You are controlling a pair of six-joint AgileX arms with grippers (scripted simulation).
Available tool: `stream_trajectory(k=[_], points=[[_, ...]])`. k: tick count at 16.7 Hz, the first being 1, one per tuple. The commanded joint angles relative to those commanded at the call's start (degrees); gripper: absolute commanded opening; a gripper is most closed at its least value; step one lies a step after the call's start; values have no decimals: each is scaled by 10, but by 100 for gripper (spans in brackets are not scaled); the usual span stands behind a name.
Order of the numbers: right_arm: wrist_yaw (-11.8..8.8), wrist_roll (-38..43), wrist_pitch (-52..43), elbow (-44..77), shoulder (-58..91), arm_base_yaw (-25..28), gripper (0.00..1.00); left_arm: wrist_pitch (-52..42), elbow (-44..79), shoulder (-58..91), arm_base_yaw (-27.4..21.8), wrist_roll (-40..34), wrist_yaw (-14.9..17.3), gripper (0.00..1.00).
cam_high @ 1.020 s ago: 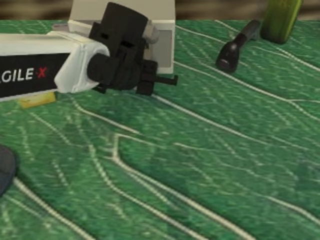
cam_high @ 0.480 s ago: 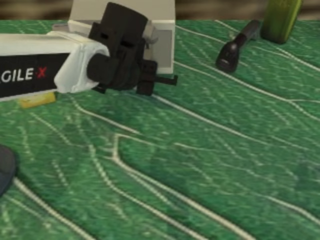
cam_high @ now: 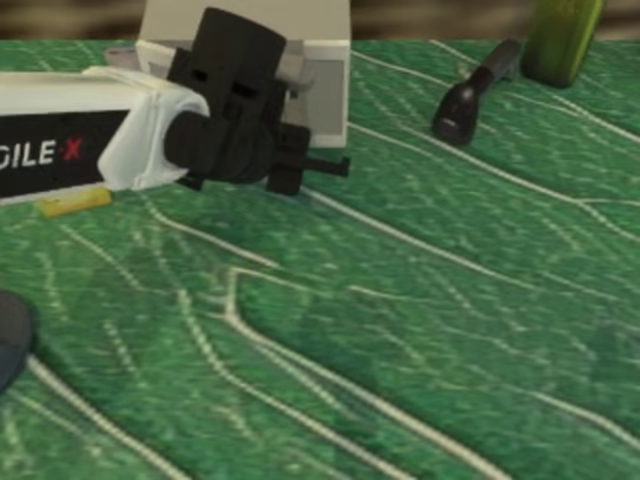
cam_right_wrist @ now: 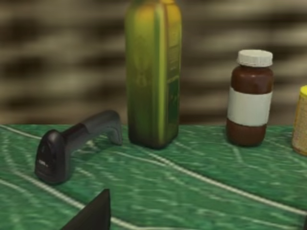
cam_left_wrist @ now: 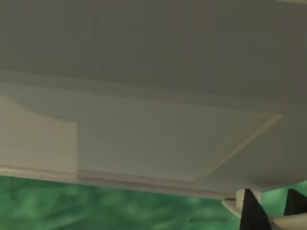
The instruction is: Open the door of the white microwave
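The white microwave [cam_high: 250,20] stands at the table's far left. My left gripper [cam_high: 305,165] is pressed against its front, and the black wrist hides most of the door in the top view. In the left wrist view the door [cam_left_wrist: 144,143] fills the picture, a pale panel with a bevelled frame. There my left gripper [cam_left_wrist: 271,208] is shut on a pale handle piece [cam_left_wrist: 288,223] at the door's lower edge, which sits between the dark fingertips [cam_left_wrist: 249,213]. My right gripper [cam_right_wrist: 199,220] is off the top view, open, with nothing between its fingers.
A black handheld scanner [cam_high: 475,90] and a tall green bottle [cam_high: 560,35] stand at the far right. The right wrist view also shows a brown jar [cam_right_wrist: 249,100] and a yellow container [cam_right_wrist: 301,120]. A small yellow cube [cam_high: 75,202] lies under my left arm. A dark round object [cam_high: 10,335] sits at the left edge.
My left arm has drawn back a little to the left, and its gripper went with it while still holding the door's handle. Nothing else has moved.
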Motion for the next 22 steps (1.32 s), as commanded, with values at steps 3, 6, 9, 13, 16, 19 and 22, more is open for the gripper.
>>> stream_trajectory(k=[3, 6, 9, 13, 16, 19, 22], points=[[0, 0, 0, 0, 0, 0, 100, 5, -16, -10, 7, 20, 14, 0], [0, 0, 0, 0, 0, 0, 100, 5, -17, -10, 8, 21, 14, 0], [0, 0, 0, 0, 0, 0, 100, 5, -17, -10, 8, 21, 14, 0], [0, 0, 0, 0, 0, 0, 100, 5, -17, -10, 8, 21, 14, 0], [0, 0, 0, 0, 0, 0, 100, 5, -17, -10, 8, 21, 14, 0], [0, 0, 0, 0, 0, 0, 100, 5, -17, -10, 8, 21, 14, 0], [0, 0, 0, 0, 0, 0, 100, 5, -17, -10, 8, 21, 14, 0]])
